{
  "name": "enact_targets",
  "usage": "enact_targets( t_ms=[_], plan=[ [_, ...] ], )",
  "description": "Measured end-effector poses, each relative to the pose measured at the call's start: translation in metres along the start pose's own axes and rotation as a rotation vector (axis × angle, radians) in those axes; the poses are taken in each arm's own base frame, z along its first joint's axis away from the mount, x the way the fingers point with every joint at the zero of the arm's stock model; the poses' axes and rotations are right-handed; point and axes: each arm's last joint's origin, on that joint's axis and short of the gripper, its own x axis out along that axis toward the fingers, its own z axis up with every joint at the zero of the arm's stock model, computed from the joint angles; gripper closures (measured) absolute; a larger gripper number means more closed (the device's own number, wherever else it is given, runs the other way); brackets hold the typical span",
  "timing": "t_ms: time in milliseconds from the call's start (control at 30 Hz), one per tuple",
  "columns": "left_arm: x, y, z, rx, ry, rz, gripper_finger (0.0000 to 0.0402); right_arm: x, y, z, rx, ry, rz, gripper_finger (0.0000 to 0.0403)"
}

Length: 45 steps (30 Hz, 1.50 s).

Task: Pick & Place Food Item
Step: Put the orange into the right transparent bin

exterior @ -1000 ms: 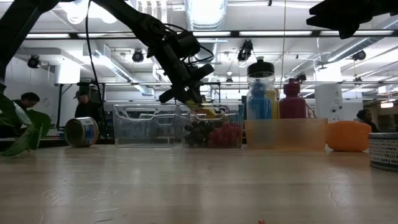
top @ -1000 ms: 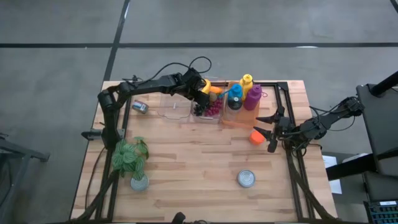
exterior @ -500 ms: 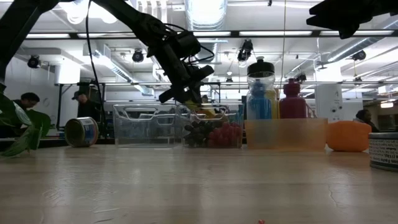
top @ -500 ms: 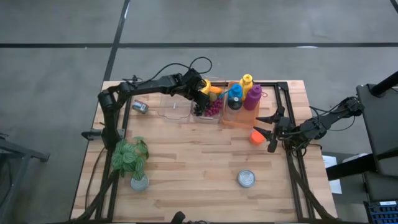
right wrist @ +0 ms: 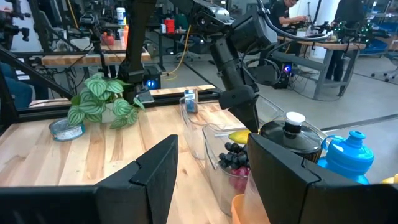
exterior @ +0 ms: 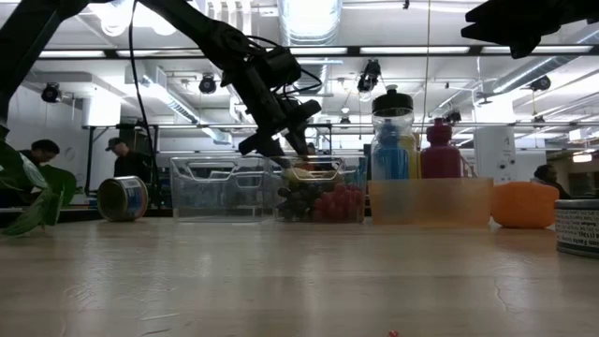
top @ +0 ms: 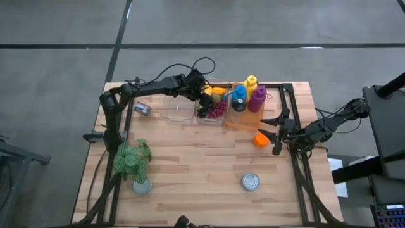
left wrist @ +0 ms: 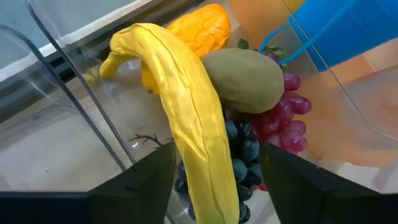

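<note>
A yellow banana point(left wrist: 193, 118) lies in a clear bin point(exterior: 318, 192) on dark grapes point(left wrist: 245, 155), beside a green fruit point(left wrist: 242, 81), red grapes point(left wrist: 283, 118) and an orange fruit point(left wrist: 193, 31). My left gripper point(top: 204, 98) hangs open just over that bin, slanting down. Its fingers stand on either side of the banana's near end, with a gap showing at the right finger point(left wrist: 305, 180). My right gripper point(top: 275, 133) waits open at the table's right edge with nothing between its fingers.
An empty clear bin point(top: 174, 107) stands left of the fruit bin, and an orange bin point(top: 243, 120) with four bottles stands right of it. An orange object point(top: 261, 139) lies near my right gripper. There is a can point(top: 251, 182) near the front, a tipped can point(top: 142, 109) and a potted plant point(top: 133, 161) at left.
My left gripper has opened over the fruit bin and let go of the banana. The banana has sunk a little onto the fruit in the bin.
</note>
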Motion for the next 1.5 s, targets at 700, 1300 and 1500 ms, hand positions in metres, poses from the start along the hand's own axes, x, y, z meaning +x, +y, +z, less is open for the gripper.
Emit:
enact_targets(
  t_ms=[700, 1300, 1500],
  plan=[
    [-0.077, -0.051, -0.004, 0.246, -0.156, -0.124, 0.0124, 0.0, 0.0, 0.0, 0.0, 0.001, 0.0, 0.0213],
    [-0.152, -0.094, -0.107, 0.673, -0.528, -0.24, 0.0124, 0.0, 0.0, 0.0, 0.001, 0.0, 0.0, 0.0213],
    [-0.169, -0.063, -0.146, 0.697, -0.724, -0.332, 0.0124, 0.0, 0.0, 0.0, 0.002, 0.0, 0.0, 0.0213]
  ],
)
